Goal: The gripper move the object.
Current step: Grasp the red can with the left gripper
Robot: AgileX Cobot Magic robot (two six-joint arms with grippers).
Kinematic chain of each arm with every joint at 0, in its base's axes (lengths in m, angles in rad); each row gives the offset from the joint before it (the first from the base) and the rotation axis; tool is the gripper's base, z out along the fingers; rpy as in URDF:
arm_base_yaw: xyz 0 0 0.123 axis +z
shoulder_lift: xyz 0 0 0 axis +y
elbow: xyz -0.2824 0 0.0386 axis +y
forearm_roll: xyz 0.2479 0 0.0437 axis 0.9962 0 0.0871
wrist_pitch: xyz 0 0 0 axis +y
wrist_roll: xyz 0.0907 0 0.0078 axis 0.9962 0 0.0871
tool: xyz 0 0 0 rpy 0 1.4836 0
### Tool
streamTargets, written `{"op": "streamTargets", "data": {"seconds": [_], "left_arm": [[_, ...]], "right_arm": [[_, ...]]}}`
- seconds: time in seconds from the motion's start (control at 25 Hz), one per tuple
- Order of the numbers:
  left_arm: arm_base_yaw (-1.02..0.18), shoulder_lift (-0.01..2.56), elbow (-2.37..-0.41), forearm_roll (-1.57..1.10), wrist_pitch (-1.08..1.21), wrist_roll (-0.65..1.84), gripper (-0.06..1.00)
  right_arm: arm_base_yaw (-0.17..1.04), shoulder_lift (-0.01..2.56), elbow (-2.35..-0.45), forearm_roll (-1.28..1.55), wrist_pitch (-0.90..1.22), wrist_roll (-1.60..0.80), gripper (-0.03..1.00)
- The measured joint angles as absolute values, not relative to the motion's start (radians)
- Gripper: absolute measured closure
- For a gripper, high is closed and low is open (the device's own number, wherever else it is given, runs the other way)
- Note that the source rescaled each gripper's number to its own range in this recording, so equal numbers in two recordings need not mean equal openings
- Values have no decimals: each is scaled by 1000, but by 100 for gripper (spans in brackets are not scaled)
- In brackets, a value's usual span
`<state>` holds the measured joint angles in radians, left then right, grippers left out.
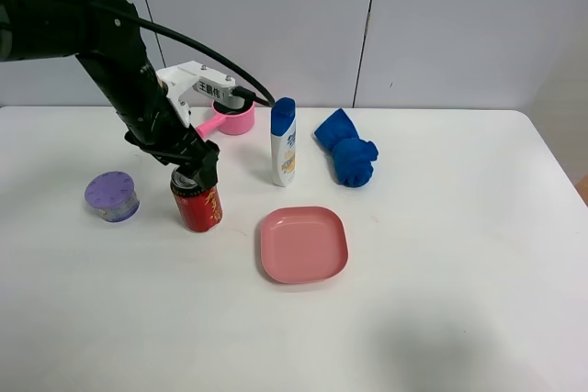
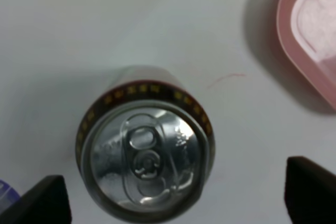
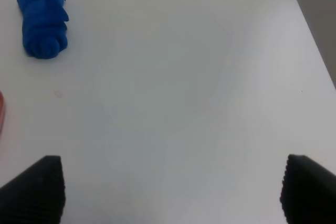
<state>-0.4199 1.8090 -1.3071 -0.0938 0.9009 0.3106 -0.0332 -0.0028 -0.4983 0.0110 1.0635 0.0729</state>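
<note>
Red can (image 2: 144,156) sits between the left pincer's (image 2: 178,190) spread jaws; its gold lettering (image 2: 152,88) is unreadable

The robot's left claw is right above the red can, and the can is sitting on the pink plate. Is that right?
Not quite. The left gripper is right above the red can, but the can stands on the white table, beside the pink plate and not touching it. The exterior high view shows the gap between them.

Pink plate (image 1: 303,245), shampoo bottle (image 1: 284,144), blue cloth (image 1: 349,155), purple tub (image 1: 112,196) and pink pot (image 1: 234,118) stand apart.
</note>
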Motion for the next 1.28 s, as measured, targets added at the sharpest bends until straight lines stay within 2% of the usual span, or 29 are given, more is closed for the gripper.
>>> {"op": "streamTargets", "data": {"seconds": [0.28, 1.28], "left_arm": [[-420, 1824, -1307, -96, 818, 321, 28], [-420, 2012, -1308, -78, 791, 325, 28]], "right_arm": [[-33, -3, -498, 11, 1064, 73, -3], [-33, -3, -498, 11, 1064, 73, -3]]}}
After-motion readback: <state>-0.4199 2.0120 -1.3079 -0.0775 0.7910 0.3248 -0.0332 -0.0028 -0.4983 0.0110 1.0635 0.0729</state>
